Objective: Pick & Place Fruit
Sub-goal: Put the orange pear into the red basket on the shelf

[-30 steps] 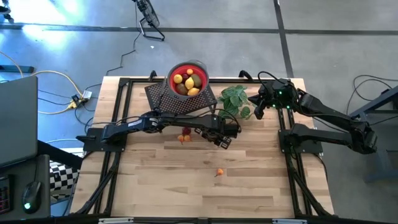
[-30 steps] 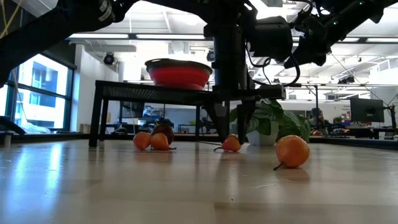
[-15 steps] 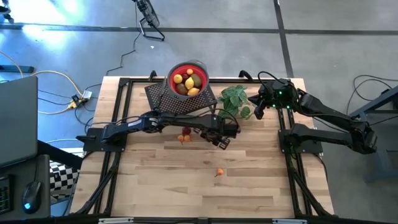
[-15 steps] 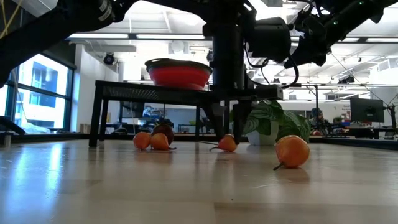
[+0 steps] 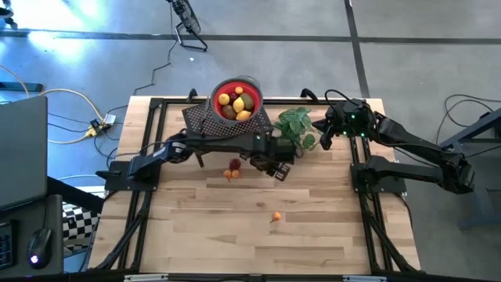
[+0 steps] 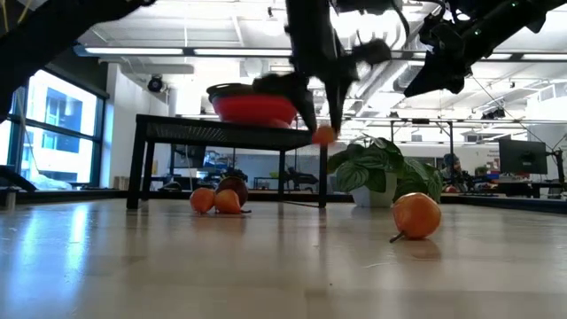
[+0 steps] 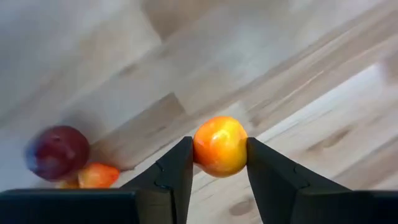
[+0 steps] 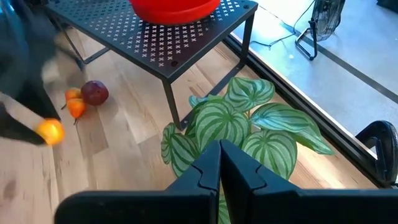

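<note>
My left gripper [image 7: 217,144] is shut on a small orange fruit [image 7: 219,147] and hangs above the table, just in front of the black perforated stand [image 5: 227,125]. A red bowl [image 5: 237,98] with lemons and other fruit stands on that stand. A dark red fruit [image 7: 57,152] and two small orange ones [image 6: 214,201] lie on the table in front of the stand's near edge. Another orange fruit [image 5: 275,217] lies farther toward the near edge. My right gripper [image 8: 219,163] is shut on nothing, held in the air over the green plant [image 8: 249,127]. My left gripper pinches the orange fruit by its two opposite sides [image 7: 200,149] between its two fingers. The fingers come from above, pointing steeply down. The fruit is lifted clear of the table [image 6: 324,135], about level with the stand's top.
The leafy plant [image 5: 296,125] stands right of the stand, between the two arms. The stand's thin legs [image 6: 137,164] rise near the loose fruit. Bare wood [image 5: 235,235] spreads over the near half of the table.
My left gripper has risen from the table with the orange fruit between its fingers. It has also drifted a little toward the stand. The fruit, which rested on the wood a second ago, now hangs clear near the stand's top. The other fruit has stayed put.
</note>
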You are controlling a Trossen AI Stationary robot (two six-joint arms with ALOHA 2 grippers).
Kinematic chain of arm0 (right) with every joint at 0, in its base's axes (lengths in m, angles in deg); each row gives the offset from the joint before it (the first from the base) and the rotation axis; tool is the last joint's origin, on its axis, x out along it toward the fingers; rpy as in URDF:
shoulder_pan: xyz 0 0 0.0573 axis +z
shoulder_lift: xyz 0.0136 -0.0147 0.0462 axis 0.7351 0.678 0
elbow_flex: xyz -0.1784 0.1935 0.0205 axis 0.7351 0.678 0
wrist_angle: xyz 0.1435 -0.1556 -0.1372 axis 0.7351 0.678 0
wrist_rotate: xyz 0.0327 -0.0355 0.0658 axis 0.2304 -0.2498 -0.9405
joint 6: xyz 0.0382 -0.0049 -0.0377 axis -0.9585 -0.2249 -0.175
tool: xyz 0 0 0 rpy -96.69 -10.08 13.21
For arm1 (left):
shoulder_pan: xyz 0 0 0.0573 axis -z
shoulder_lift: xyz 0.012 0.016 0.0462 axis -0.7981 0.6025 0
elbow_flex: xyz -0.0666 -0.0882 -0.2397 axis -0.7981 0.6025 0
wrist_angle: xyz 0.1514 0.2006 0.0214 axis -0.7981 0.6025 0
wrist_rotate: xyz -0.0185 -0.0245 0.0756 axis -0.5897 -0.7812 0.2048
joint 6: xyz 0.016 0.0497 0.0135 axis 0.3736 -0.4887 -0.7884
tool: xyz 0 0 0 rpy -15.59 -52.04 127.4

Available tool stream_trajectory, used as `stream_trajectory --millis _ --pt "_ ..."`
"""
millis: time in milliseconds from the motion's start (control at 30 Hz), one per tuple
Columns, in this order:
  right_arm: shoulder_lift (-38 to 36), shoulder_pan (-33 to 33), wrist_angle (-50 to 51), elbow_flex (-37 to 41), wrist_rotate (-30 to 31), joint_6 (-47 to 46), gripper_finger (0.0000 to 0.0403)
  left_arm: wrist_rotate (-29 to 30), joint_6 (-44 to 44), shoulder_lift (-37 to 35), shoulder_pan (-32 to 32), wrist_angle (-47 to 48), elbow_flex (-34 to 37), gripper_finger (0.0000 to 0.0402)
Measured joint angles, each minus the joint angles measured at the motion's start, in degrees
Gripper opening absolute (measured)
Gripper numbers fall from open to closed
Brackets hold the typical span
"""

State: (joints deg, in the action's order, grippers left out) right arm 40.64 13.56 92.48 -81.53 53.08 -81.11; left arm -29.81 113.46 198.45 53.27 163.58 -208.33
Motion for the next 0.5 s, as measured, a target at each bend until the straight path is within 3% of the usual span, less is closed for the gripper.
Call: stream_trajectory --millis 500 --pt "0.00 -0.01 -1.30 0.00 -0.02 -0.02 0.0002 5.08 -2.48 -11.62 -0.02 -0.97 -0.04 0.0131"
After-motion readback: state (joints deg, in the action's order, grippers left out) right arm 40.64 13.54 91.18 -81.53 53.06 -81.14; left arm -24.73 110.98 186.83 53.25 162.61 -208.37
